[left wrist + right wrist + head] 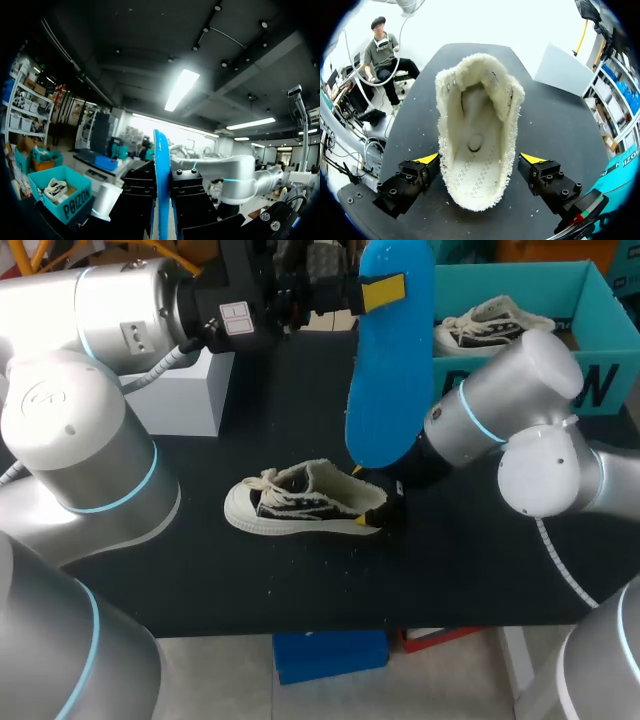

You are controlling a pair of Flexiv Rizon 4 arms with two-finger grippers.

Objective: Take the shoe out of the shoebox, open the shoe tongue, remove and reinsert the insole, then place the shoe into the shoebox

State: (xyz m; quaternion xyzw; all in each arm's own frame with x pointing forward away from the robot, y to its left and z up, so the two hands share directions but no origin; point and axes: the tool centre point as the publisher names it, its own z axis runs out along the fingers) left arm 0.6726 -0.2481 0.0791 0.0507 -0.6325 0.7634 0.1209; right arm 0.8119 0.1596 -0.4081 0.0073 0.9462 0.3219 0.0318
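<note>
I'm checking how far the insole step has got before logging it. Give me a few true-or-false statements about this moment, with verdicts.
1. The left claw holds the blue insole outside the shoe. True.
2. The shoe lies tipped on its side on the table. False: it stands upright on its sole.
3. The right claw is shut on the shoe's heel. False: its fingers stand open on either side of the heel, apart from it.
4. A second shoe lies in the teal shoebox. True.
</note>
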